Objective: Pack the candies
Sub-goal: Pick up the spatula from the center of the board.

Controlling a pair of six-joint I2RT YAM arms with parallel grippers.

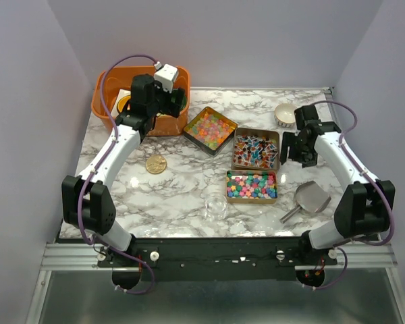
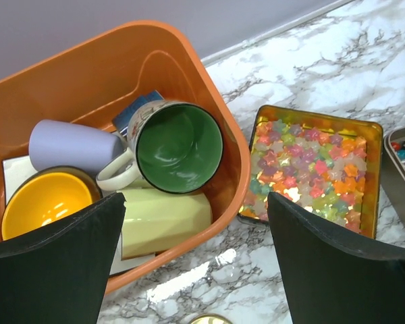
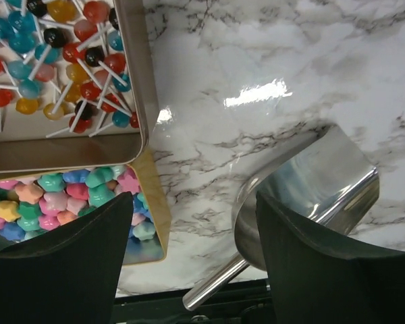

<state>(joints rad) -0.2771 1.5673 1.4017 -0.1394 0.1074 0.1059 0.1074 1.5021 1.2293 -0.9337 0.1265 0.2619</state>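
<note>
While they hover, both jaws gape empty.

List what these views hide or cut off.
- Top view: contents of the orange bin, mostly covered by the left arm.
- Left wrist view: gold lid, cut by the bottom edge; lollipop tin, cut by the right edge.
- Right wrist view: bowl of the metal scoop, partly behind a black finger.

Bright, even, diffuse light from overhead. Shadows soft and faint, e.g. beneath left arm [image 1: 118, 148] in top view. White glare streaks on marble tabletop [image 3: 253, 94] in both wrist views. Scoop [image 3: 310, 175] mirror-bright, rim washed out. Pastel candies [image 2: 310, 169] glint with small hot spots. Wrist views sharp on table level. Top view coarser, single sweets barely resolved.
</note>
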